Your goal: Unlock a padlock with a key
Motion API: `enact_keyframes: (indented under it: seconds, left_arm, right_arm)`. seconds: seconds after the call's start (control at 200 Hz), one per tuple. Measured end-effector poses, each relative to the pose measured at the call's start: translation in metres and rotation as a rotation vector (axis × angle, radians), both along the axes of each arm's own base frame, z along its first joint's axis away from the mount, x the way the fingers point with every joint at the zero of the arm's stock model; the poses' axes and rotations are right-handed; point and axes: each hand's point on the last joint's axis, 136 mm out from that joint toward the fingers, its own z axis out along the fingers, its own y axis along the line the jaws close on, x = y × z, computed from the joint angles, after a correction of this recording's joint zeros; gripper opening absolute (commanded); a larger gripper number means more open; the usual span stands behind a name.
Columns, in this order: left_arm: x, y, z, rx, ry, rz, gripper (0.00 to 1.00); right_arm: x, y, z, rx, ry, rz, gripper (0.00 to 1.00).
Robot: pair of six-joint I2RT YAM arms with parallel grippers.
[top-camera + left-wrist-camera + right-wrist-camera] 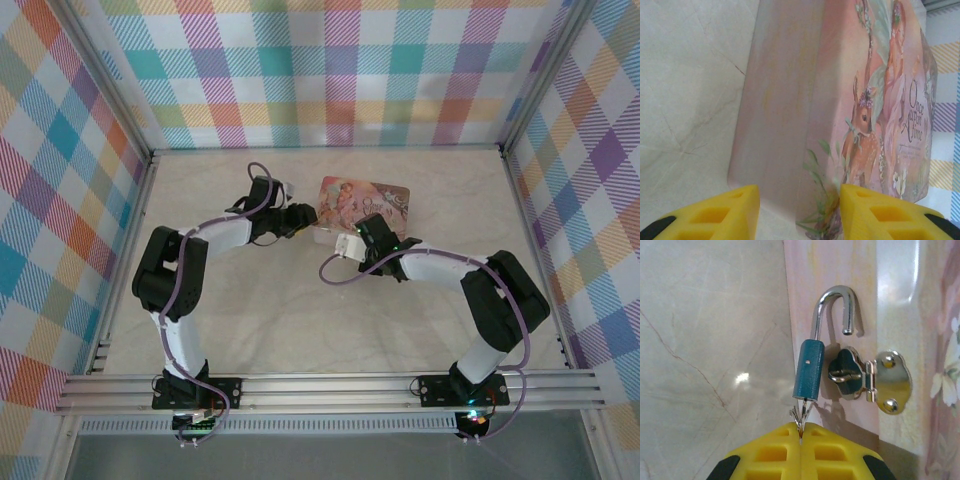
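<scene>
Right tool (801, 432) pinches the key (801, 416) in the padlock (810, 369) — shackle sprung; left tool (799, 212) half-open.

— Can you see the key (801, 416)?
— Barely; the right gripper (801, 432) hides most of it.
— And the tin (840, 110)?
— Your left wrist view cuts it off top and bottom.

Bright even light, glare on tin (895, 285), blurred close-ups

Blue padlock (810, 368) upright, shackle open, key (801, 416) in its base.
</scene>
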Motion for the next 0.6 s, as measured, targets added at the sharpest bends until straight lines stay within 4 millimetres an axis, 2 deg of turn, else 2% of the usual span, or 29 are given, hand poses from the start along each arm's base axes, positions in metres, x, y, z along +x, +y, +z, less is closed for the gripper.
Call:
enact_keyframes:
  seconds: [0.35, 0.605]
  left_arm:
    - [-0.041, 0.023, 0.001, 0.027, 0.020, 0.038, 0.49]
    - [-0.077, 0.038, 0.019, 0.013, 0.003, 0.046, 0.51]
  right_arm:
    - [-0.027, 0.027, 0.023, 0.099, -0.016, 0.031, 0.00]
    - [-0.056, 0.039, 0.040, 0.170, 0.002, 0.038, 0.00]
